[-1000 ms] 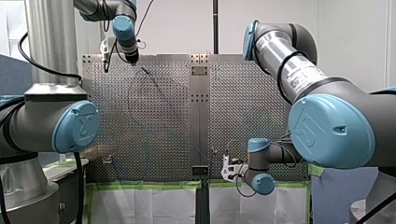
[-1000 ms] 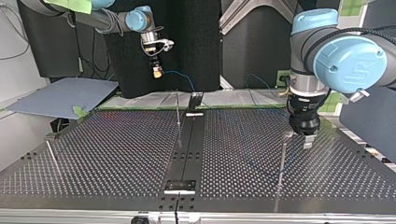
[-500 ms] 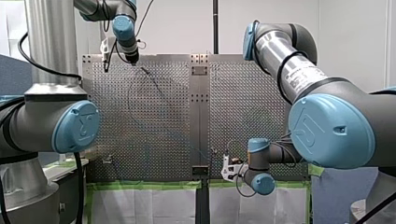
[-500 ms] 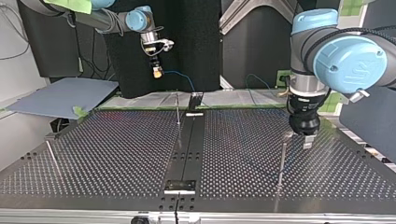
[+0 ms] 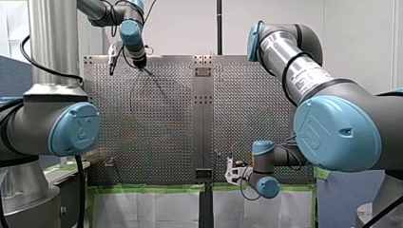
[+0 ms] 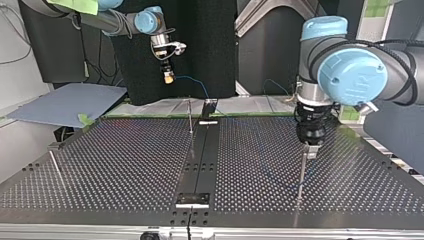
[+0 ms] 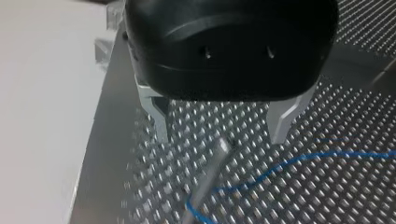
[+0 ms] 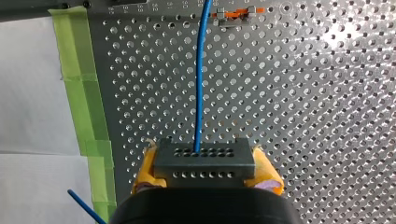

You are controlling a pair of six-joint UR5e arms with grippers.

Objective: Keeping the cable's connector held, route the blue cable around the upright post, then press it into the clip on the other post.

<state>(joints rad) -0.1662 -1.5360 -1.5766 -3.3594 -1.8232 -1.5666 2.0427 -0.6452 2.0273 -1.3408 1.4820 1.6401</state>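
Observation:
My right gripper [image 8: 205,173] has its yellow pads [image 8: 145,169] shut on the grey connector block [image 8: 204,158]; it hangs above the table's far edge [image 6: 169,77]. The blue cable [image 8: 201,74] runs out of the block, past a small fitting with orange on it [image 8: 233,12]. My left gripper [image 7: 219,137] is open just above the top of a thin upright post [image 7: 208,179], its metal fingers [image 7: 159,119] on either side and apart from it. The blue cable [image 7: 289,161] curves past that post's foot. In the top view this gripper [image 6: 311,146] sits over the post [image 6: 302,172].
Another thin post [image 6: 190,117] stands near the dark centre strip [image 6: 200,160], and a third [image 6: 56,167] at the top view's left. Green tape [image 8: 81,79] edges the perforated plate [image 6: 125,165]. My right arm's bulk [image 5: 332,128] fills the front view's right.
My left gripper has shifted toward the top view's left and now sits centred over the post's top. My right gripper and the connector have stayed put.

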